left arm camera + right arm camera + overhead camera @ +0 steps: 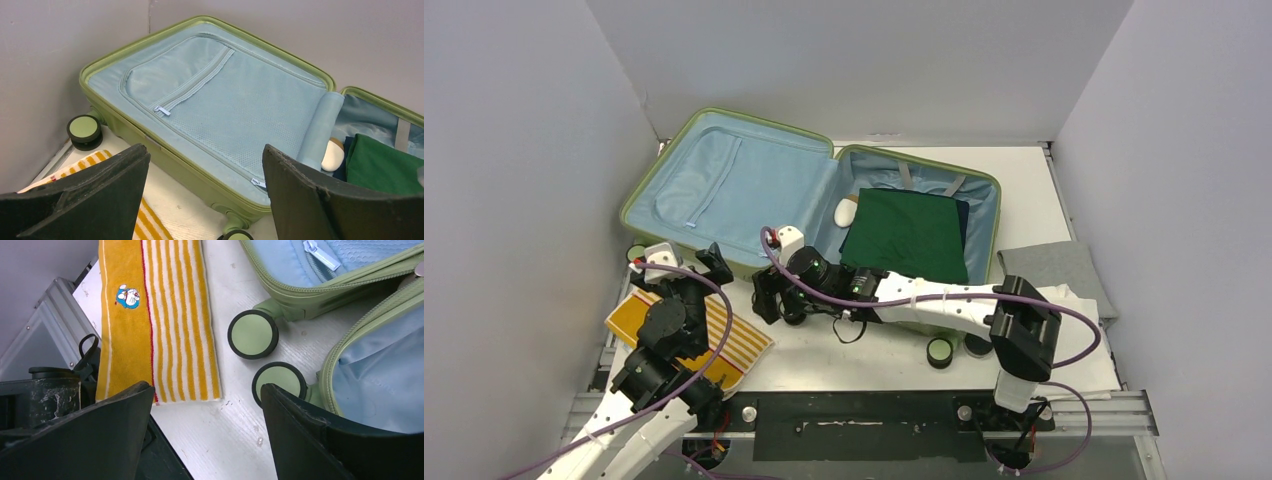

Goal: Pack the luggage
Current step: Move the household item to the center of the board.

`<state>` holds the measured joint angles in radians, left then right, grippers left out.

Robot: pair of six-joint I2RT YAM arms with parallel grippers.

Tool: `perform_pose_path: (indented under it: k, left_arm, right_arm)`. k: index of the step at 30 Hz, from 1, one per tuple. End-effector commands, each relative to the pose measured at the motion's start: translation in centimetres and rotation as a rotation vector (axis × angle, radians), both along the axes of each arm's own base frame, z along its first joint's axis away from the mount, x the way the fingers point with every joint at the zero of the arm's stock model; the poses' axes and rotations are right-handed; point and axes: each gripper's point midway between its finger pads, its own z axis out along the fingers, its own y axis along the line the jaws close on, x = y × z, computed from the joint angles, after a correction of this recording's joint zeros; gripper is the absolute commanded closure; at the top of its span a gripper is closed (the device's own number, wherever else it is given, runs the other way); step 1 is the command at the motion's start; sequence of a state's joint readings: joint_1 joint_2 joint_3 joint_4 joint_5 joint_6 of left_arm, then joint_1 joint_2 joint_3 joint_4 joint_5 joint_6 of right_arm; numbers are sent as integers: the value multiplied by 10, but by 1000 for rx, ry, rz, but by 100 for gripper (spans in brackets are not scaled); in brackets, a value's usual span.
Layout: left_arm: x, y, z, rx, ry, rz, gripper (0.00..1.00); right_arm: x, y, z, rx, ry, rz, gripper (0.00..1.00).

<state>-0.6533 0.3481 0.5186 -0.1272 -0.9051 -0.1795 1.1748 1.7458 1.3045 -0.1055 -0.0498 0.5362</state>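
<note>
the luggage (724, 185) lies open on the table (864, 352) with a green cloth (909, 235) in its right half, only the right wrist view shows the cartoon patch (128, 296) on the striped towel (175, 315), and left claw (205, 152) and right claw (206, 390) both gape empty.

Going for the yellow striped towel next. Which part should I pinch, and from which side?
Take the striped towel by its free white-striped corner, nearest the suitcase wheels. It lies flat on the table, so come straight down with the open right tool and pinch the edge. The left arm sits over much of its yellow half, so that side looks blocked.
</note>
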Motion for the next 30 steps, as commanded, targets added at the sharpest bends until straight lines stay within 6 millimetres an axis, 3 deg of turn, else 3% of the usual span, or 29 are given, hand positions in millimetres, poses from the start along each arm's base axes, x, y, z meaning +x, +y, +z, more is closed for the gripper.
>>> perform_pose_path:
  k: [1, 9, 15, 25, 30]
  left_arm:
    - [0, -4, 13, -37, -49, -29, 20]
    - [-1, 1, 13, -31, -45, 0, 20]
    - [-2, 4, 12, -30, -45, 16, 20]
    - [4, -1, 9, -15, -31, 6, 20]
    - [6, -3, 8, -9, -26, -2, 20]
  right_arm:
    - [-6, 6, -6, 0, 1, 39, 21]
    - [-20, 48, -40, -42, 42, 174, 22]
    - [-32, 65, -71, -83, 94, 244, 23]
    - [-43, 48, -124, -263, 103, 246, 25]
    - [-51, 25, -154, -382, 106, 251, 33]
